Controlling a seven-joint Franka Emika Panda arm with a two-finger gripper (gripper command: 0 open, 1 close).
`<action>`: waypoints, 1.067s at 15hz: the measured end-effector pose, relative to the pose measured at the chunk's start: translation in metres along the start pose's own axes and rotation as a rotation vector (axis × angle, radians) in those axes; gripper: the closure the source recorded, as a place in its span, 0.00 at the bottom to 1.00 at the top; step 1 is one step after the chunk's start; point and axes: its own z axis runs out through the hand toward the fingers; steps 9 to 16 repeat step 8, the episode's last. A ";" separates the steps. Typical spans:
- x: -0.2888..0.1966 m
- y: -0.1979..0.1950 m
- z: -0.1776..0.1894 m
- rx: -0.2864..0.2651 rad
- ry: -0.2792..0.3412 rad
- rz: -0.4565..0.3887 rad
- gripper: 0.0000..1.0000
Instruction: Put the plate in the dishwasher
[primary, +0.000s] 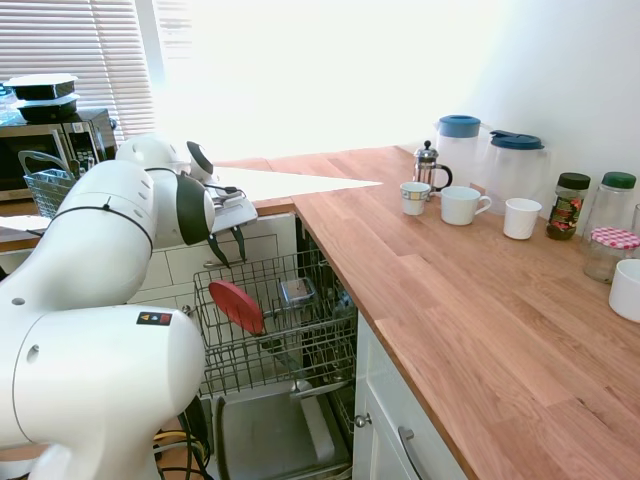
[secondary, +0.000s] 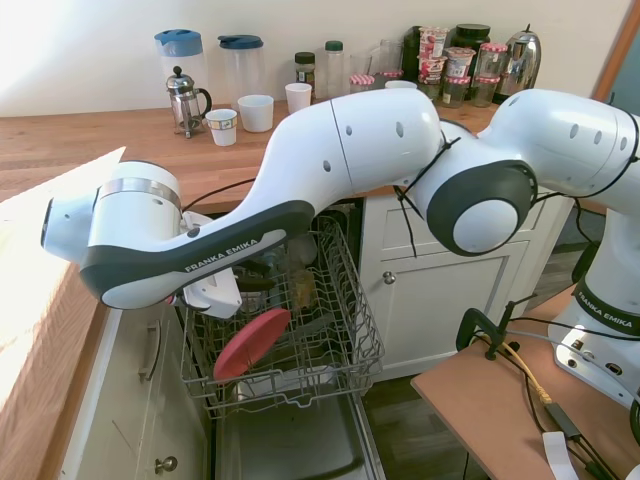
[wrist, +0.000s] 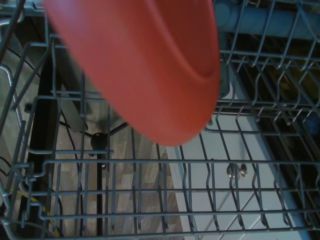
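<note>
Plate (primary: 237, 305) stands on edge, tilted, inside the dishwasher's (secondary: 300, 400) pulled-out wire rack (primary: 330, 350), near the rack's side nearest the arm. In the wrist view its coral underside (wrist: 145, 65) fills the upper part of the picture, with the grey tines below it. On-edge placement suits a rack: the tines can wedge the rim, so the plate leans instead of lying flat. The gripper (primary: 226, 247) hangs just above the plate, its jaws spread apart and, as far as the first exterior view shows, holding nothing. That reads as a release, with the plate already resting in the rack, though contact with the tines is not clear enough to confirm. Mugs (primary: 465, 205) and jugs (primary: 460, 145) sit on the wooden bench (primary: 480, 310), well away from the rack.
</note>
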 end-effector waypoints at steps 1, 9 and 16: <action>-0.002 0.009 -0.007 0.020 0.001 0.003 0.00; -0.003 0.131 -0.044 0.248 -0.014 0.090 0.00; -0.003 0.131 -0.044 0.248 -0.014 0.090 0.00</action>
